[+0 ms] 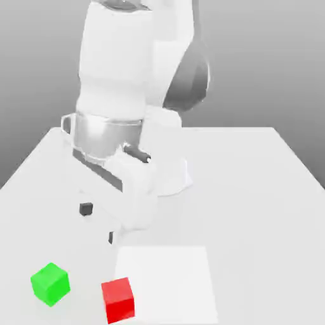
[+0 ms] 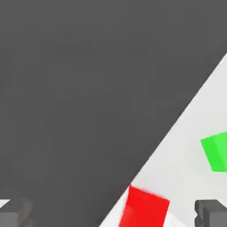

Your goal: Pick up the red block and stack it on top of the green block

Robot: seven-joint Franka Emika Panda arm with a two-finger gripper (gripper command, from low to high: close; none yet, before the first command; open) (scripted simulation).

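My hand (image 1: 98, 223) is empty, fingers apart, above the table (image 1: 254, 216). Red block (image 1: 119, 300) lies nearer the exterior view's camera, slightly right, by the white sheet's (image 1: 168, 279) left edge.

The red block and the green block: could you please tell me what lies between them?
Only bare pale tabletop, in the exterior view.
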